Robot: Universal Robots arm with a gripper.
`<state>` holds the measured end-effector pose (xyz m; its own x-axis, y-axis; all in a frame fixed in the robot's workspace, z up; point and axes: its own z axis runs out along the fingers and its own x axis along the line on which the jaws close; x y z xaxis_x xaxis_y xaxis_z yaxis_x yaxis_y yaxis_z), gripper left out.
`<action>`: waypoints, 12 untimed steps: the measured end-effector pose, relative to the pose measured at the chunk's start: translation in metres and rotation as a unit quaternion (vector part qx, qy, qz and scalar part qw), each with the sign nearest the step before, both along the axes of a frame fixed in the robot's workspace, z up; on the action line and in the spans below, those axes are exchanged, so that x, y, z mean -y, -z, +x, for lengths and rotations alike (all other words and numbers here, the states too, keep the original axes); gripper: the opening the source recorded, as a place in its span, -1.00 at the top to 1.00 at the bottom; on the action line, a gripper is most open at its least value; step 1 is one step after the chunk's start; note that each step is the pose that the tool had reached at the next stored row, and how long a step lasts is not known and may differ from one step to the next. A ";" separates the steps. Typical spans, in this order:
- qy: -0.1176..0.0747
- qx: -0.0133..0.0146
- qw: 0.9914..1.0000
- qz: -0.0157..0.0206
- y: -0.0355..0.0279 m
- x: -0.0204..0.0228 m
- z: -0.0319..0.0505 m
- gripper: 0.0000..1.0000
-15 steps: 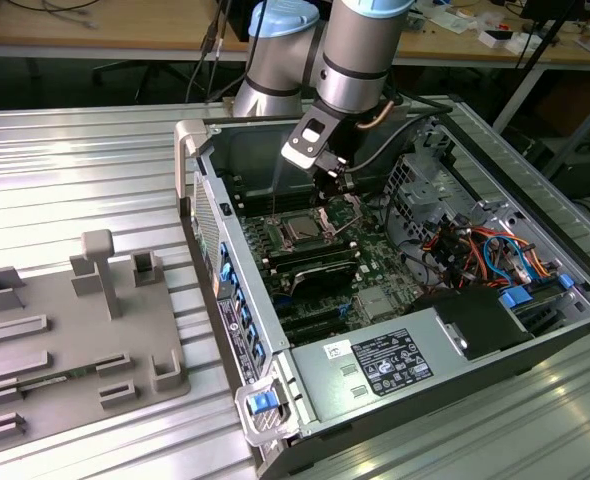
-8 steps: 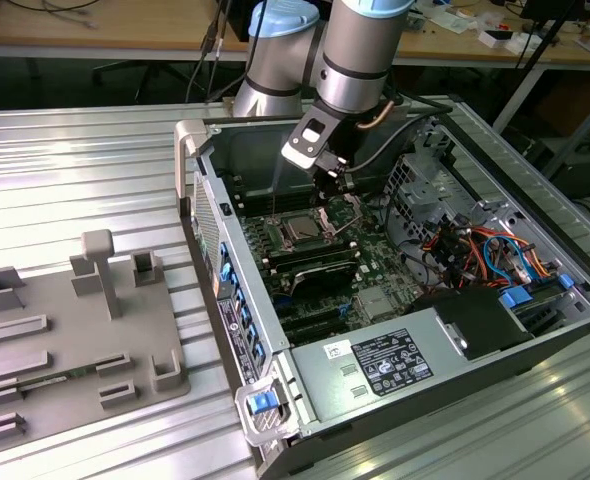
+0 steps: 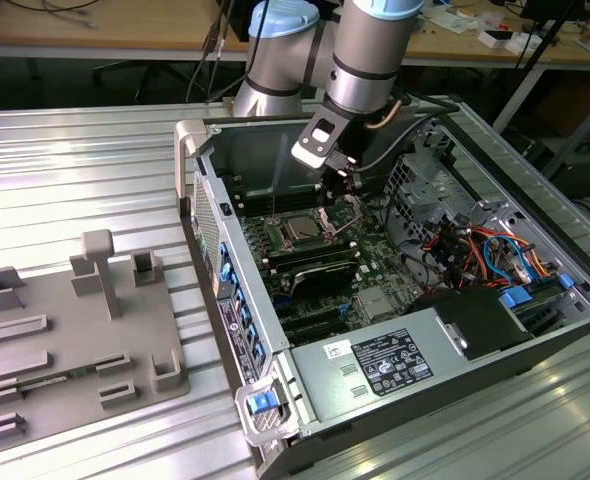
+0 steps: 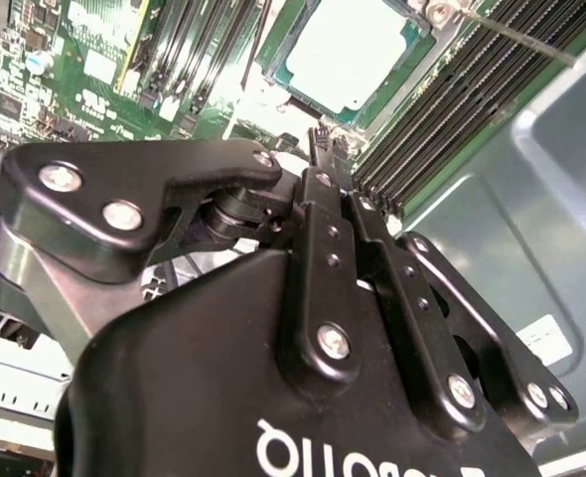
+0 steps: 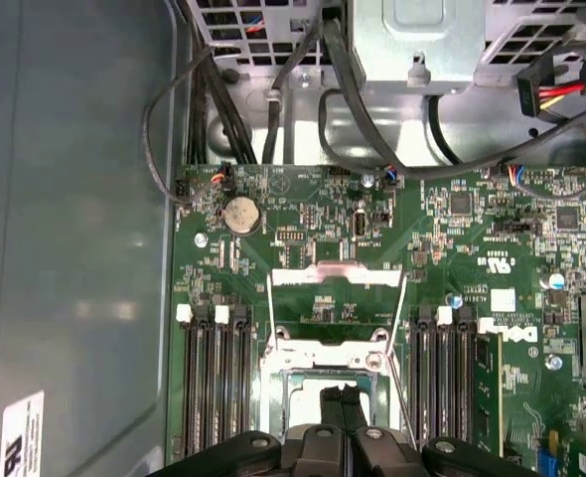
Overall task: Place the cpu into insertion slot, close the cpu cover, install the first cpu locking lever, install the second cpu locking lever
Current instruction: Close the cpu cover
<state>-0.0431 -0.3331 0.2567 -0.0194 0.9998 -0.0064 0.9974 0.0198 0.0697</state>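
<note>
gripper (image 5: 340,402) closed, nothing seen btwn jaws | just beside cpu (image 4: 353,45) | cpu part cut off, second wrist view

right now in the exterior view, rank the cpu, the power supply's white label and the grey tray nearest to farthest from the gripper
From the gripper:
1. cpu, on the motherboard, close by.
2. white label, on the power supply at the near end of the case.
3. grey fixture tray, outside the case, at the exterior view's left.
</note>
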 end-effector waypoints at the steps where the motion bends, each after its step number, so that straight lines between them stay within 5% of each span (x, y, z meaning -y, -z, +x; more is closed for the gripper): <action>1: 0.000 0.000 1.000 0.000 -0.0010 -0.0001 0.0006 0.79; 7: 0.000 0.000 1.000 0.000 -0.0085 -0.0001 0.0026 0.79; 12: 0.000 0.000 1.000 0.000 -0.0086 0.0000 0.0171 0.79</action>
